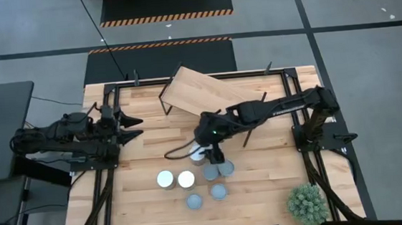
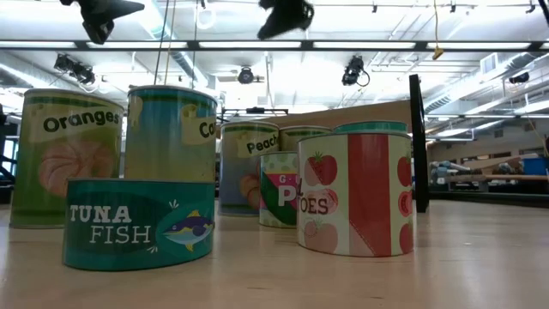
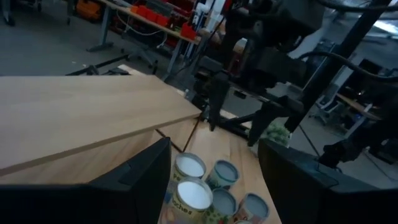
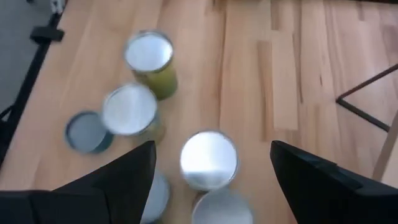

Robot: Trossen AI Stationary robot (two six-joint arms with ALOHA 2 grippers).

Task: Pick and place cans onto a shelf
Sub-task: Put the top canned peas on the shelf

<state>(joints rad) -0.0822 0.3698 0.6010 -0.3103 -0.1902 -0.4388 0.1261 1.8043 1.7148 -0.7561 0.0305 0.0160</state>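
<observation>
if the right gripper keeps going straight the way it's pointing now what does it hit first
Most likely the white-topped can centred between its open jaws in the right wrist view; the right gripper hangs over the cluster's shelf-side edge. How far above it is unclear.

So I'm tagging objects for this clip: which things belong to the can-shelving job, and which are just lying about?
Part of the job:
- cans, clustered on the table
- shelf, nothing on it
- right gripper, open above the cans
- left gripper, open, waiting at the table's left

Just lying about:
- potted plant, near corner

Light: bright, even, from long white ceiling strip lamps (image 2: 257,45) | Shadows: faint on pale wooden plank tabletop (image 1: 263,165) | Blur: smeared round white-topped metal cans (image 4: 209,158) | Foreground dark fingers (image 4: 118,180) soft
</observation>
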